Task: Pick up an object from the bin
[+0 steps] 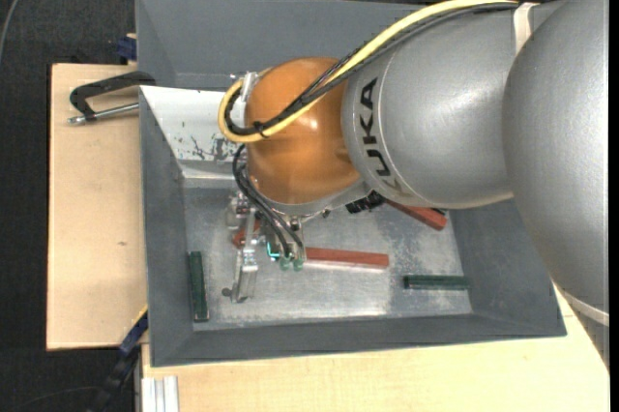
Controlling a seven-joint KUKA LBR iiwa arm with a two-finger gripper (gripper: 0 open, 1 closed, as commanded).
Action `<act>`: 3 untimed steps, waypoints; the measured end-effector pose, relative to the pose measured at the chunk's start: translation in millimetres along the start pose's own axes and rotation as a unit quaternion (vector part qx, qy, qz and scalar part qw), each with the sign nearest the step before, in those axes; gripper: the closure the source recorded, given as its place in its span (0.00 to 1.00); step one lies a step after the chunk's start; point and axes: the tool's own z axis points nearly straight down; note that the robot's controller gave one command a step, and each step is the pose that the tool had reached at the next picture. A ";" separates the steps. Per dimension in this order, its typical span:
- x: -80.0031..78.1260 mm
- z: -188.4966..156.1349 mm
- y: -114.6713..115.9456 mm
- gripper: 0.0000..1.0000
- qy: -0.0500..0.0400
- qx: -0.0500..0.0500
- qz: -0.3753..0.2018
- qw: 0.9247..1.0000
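Note:
My gripper (266, 267) hangs below the orange cover, low over the bin floor at centre left. It is open, and I see nothing between its fingers. A long red stick (343, 257) lies flat just right of it, its left end close to the right finger. A dark green stick (197, 286) lies along the left wall, to the left of the gripper and apart from it.
A second dark green stick (435, 281) lies near the front right of the floor. A red piece (428, 217) shows partly from under the arm at the right. The arm covers the back and right of the bin.

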 end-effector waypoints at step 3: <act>-36.0 19.4 -105.0 1.00 -0.009 -0.002 0.127 0.992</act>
